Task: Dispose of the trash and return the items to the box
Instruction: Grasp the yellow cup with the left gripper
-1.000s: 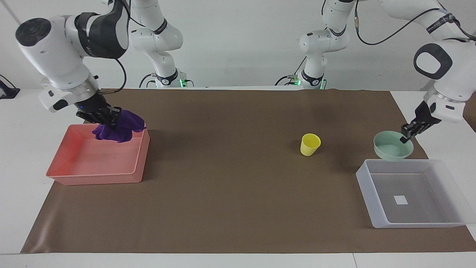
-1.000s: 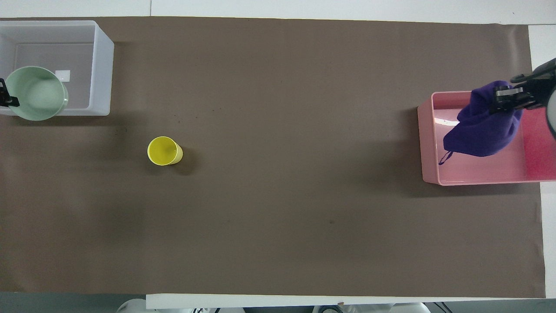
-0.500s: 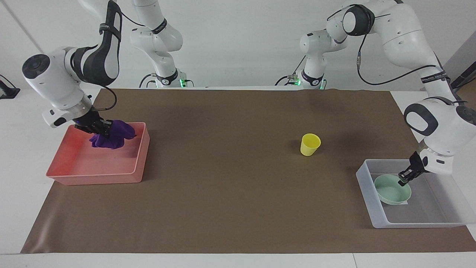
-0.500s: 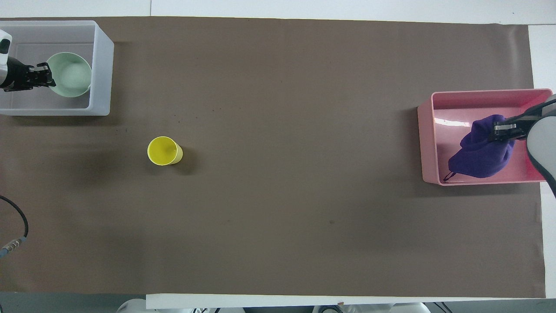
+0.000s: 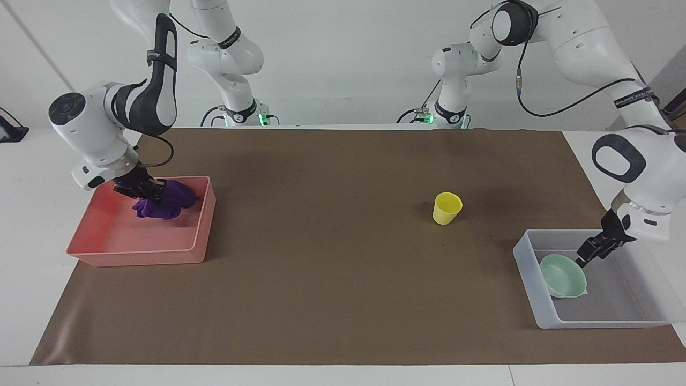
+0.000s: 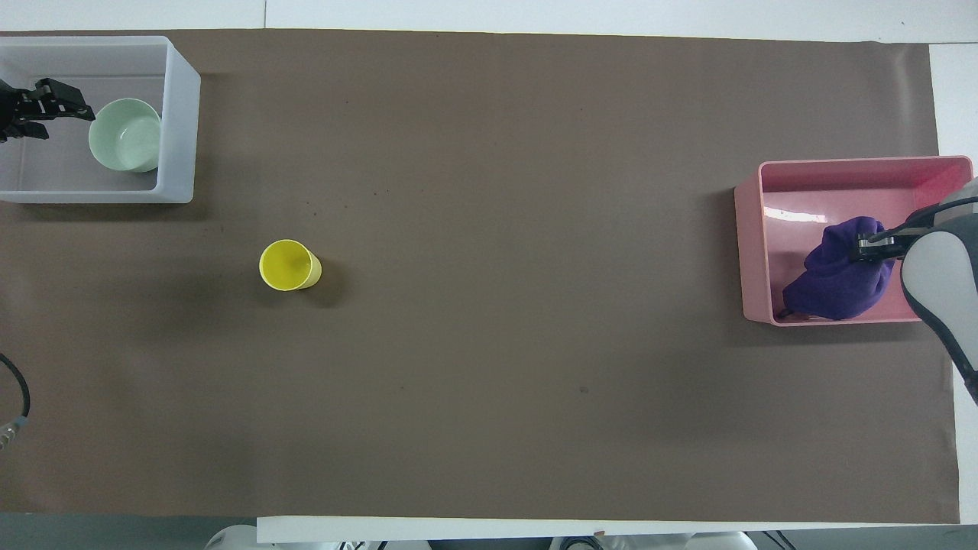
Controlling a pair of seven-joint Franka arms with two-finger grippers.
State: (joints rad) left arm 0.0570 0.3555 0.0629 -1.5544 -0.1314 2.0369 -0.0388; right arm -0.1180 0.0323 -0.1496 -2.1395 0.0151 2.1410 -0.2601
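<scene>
At the right arm's end of the counter, the right pincer is down inside the pink tray, its fingers closed on the top of the purple rag. The rag hangs bunched below the pincer with its lower folds on the tray floor, in the part of the tray nearer the robots; in the overhead view the rag lies close to the nearer wall of the tray, with the right pincer at its upper edge.

At the left arm's end, the left pincer is over the clear box, just beside the rim of the green bowl. Its fingers stand spread apart and hold nothing; the overhead view shows the left pincer apart from the bowl. The bowl sits in the box, tipped up against the wall that faces the middle of the counter, its opening turned toward the pincer.

The yellow cup stands upright on the brown mat, outside both containers, nearer the robots than the box and toward the left arm's end; from above the cup is well apart from the box.
</scene>
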